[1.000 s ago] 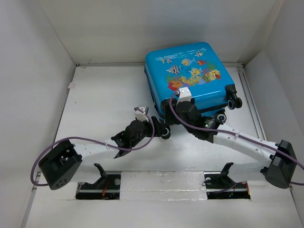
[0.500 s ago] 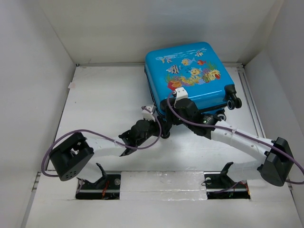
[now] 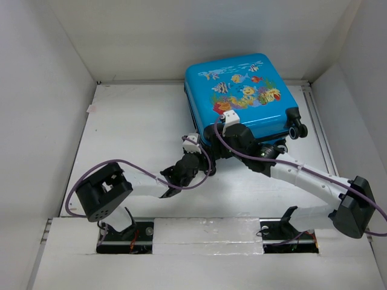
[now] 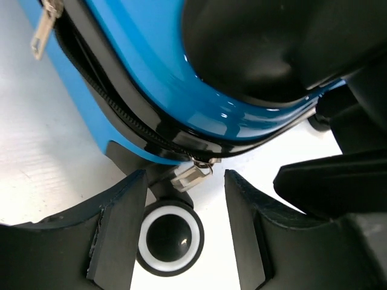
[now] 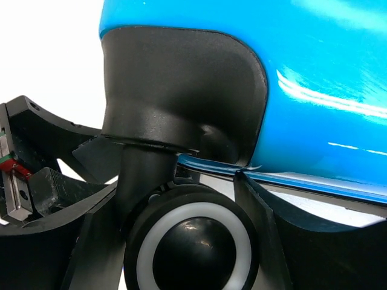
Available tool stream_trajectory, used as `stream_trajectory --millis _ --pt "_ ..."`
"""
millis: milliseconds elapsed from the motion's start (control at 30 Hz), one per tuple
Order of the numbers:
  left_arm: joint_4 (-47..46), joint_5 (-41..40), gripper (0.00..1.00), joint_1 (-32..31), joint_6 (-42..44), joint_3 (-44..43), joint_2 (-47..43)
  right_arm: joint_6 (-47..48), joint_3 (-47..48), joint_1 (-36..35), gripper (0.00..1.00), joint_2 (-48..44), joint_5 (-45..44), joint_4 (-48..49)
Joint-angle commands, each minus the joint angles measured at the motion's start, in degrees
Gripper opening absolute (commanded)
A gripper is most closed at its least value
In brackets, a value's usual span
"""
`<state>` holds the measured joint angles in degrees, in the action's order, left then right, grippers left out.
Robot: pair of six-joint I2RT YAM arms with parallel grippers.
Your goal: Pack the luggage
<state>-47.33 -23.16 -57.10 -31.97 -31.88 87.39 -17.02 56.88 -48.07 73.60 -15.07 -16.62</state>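
The small bright-blue hard-shell fish-print suitcase (image 3: 242,90) lay flat, print up, on the white table (image 3: 133,121). At its near-left corner the left gripper (image 4: 184,178) stood half-wide around the silver zipper pull (image 4: 192,175), probably to zip. The right gripper (image 5: 172,181) flanked the black caster wheel (image 5: 193,251); whether it clamped was unclear.

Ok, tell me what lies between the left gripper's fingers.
Left wrist view: a black caster wheel and a metal zipper pull at the luggage corner, between the fingers of the left gripper.
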Motion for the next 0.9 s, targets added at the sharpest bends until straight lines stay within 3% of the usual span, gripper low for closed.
stream_trajectory --millis 0,433,700,867 --pt "-5.75 -4.79 0.49 -0.55 0.85 -3.28 0.05 0.67 1.21 -1.32 0.0 -2.94 4.0 6.08" --pt "-16.47 -6.29 0.35 -1.08 5.69 -5.12 2.51 0.67 0.07 -1.32 0.0 -2.94 12.26 8.36" --pt "-22.0 -12.88 0.26 -2.31 6.21 -8.2 5.5 0.67 -2.04 -2.37 0.0 -3.99 16.21 10.99" --pt "-27.64 -18.41 0.09 -4.6 9.2 -8.72 7.35 0.67 -3.27 -2.37 0.0 -4.6 17.26 11.52"
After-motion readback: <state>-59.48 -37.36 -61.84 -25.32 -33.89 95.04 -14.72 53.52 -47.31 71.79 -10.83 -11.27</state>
